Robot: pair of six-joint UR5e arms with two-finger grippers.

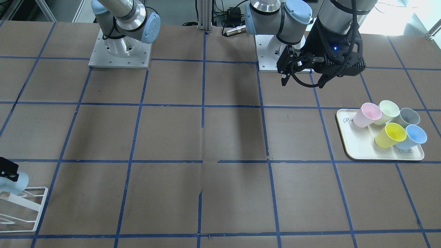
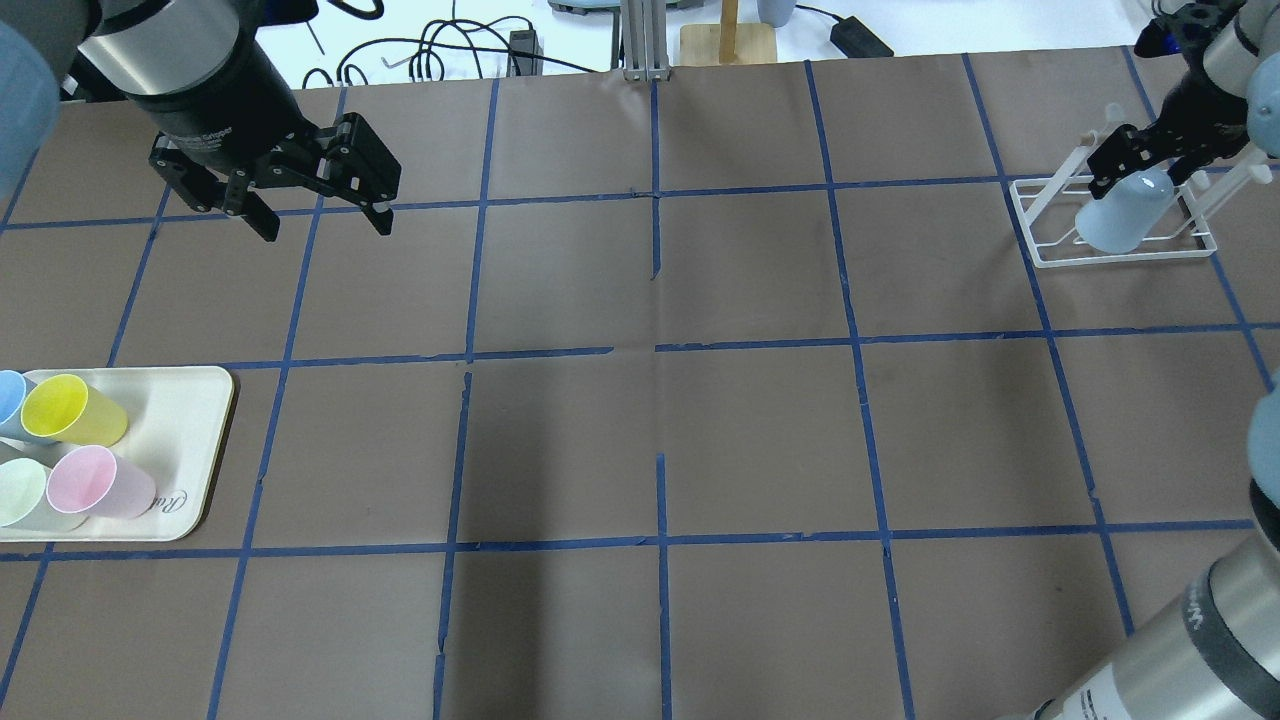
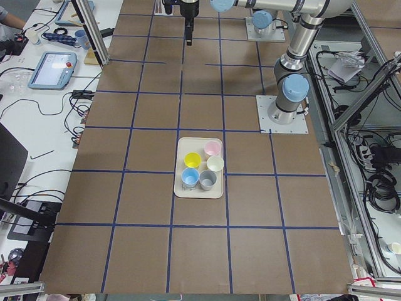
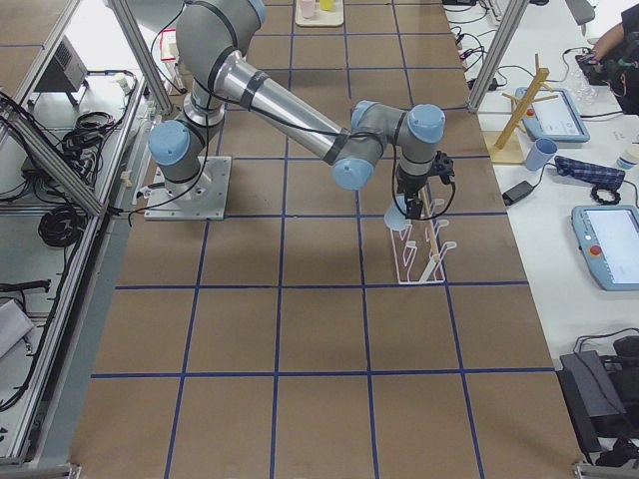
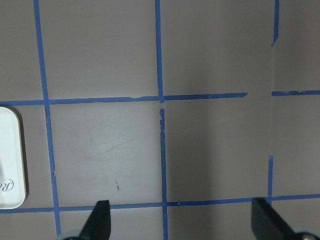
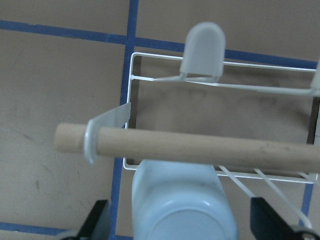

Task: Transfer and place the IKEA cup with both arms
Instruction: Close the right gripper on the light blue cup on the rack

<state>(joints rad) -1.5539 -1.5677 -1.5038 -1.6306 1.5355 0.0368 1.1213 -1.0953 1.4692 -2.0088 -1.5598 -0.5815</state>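
The IKEA cup [image 2: 1120, 215] is pale sky-blue and hangs tilted, mouth down, on a white wire rack [image 2: 1040, 250] at the table's far right. It also shows in the right wrist view [image 6: 182, 200], under the rack's wooden dowel [image 6: 200, 147]. My right gripper [image 2: 1142, 172] is over the cup's base. Its fingers [image 6: 100, 222] stand open on either side, apart from the cup. My left gripper [image 2: 320, 215] is open and empty, above bare table at the far left. Its fingers [image 5: 100, 220] show wide apart.
A cream tray [image 1: 358, 151] at the left front holds pink [image 1: 367, 115], yellow [image 1: 389, 135], blue [image 1: 413, 136], grey [image 1: 408, 117] and pale green [image 1: 386, 111] cups. Brown table with blue tape grid [image 2: 655, 345] lies between tray and rack.
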